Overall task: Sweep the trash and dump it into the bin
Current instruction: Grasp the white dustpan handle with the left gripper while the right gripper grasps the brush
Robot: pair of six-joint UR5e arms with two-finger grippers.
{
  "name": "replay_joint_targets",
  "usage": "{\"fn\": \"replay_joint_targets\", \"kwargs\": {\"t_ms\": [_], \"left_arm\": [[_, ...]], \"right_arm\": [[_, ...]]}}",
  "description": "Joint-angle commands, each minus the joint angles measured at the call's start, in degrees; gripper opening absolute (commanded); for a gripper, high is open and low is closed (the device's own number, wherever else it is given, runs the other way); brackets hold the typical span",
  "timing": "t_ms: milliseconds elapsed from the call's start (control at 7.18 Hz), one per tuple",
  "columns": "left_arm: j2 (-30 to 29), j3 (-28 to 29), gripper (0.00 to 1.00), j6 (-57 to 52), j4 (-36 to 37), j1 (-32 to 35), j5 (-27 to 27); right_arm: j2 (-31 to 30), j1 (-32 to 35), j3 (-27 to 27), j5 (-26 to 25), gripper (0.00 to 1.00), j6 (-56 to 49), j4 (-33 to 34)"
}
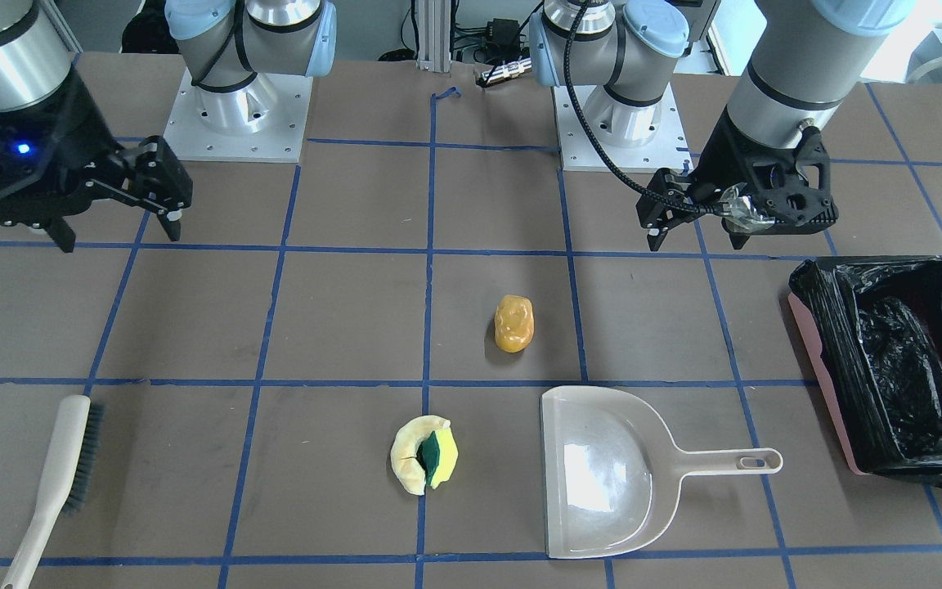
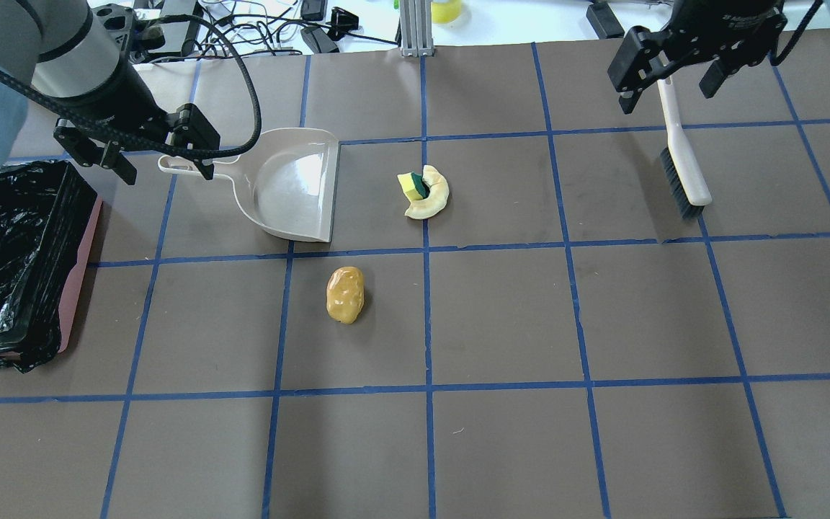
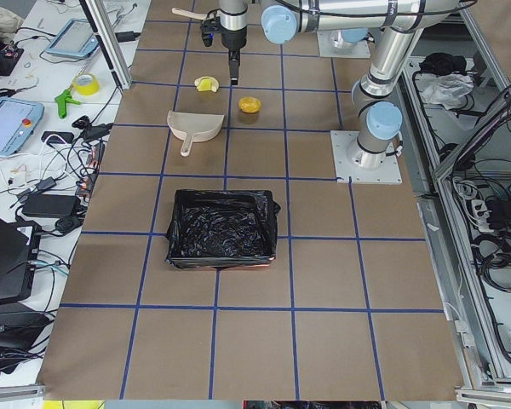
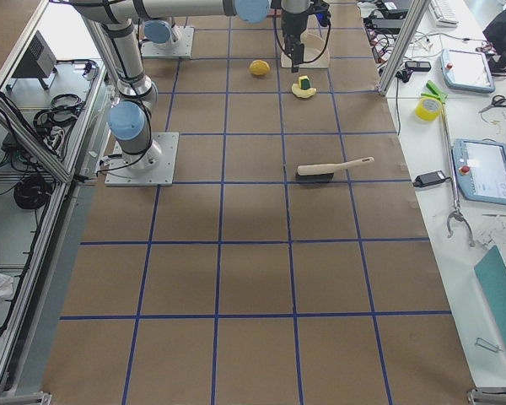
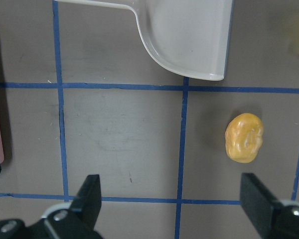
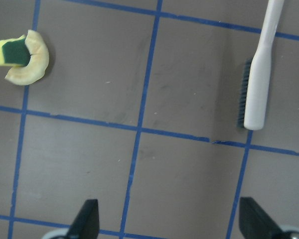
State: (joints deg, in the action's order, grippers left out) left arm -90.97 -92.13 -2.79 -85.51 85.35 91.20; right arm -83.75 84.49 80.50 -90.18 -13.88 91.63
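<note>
The trash lies on the brown table. A glossy orange-yellow lump [image 1: 513, 323] [image 2: 345, 294] [image 5: 244, 137] lies near the middle. A pale yellow curved piece with a green-and-yellow sponge [image 1: 424, 454] [image 2: 426, 191] [image 6: 22, 58] lies farther out. The bin [image 1: 835, 384] [image 2: 87, 259] [image 3: 220, 228], pink-sided and lined with a black bag, stands at the table's left end. My left gripper [image 1: 696, 241] [image 2: 166, 171] [image 5: 174, 201] is open and empty, raised between the bin and the lump. My right gripper [image 1: 119, 236] [image 2: 667, 97] [image 6: 169, 219] is open and empty, raised on the right side.
A beige dustpan [image 1: 602, 474] [image 2: 292, 184] [image 5: 189, 35] lies beside the curved piece, its handle toward the bin. A white hand brush with dark bristles [image 1: 58, 483] [image 2: 681, 158] [image 6: 256, 84] lies at the far right. Blue tape lines grid the table.
</note>
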Motion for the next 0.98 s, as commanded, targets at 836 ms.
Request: {"fn": "replay_joint_targets", "kwargs": {"t_ms": [836], "left_arm": [[-11.15,0.54,1.0,-62.2,15.46,-3.0,0.11]], "right_arm": [[37.58,-10.04,-15.1,2.29,1.0,-3.79,29.9]]}}
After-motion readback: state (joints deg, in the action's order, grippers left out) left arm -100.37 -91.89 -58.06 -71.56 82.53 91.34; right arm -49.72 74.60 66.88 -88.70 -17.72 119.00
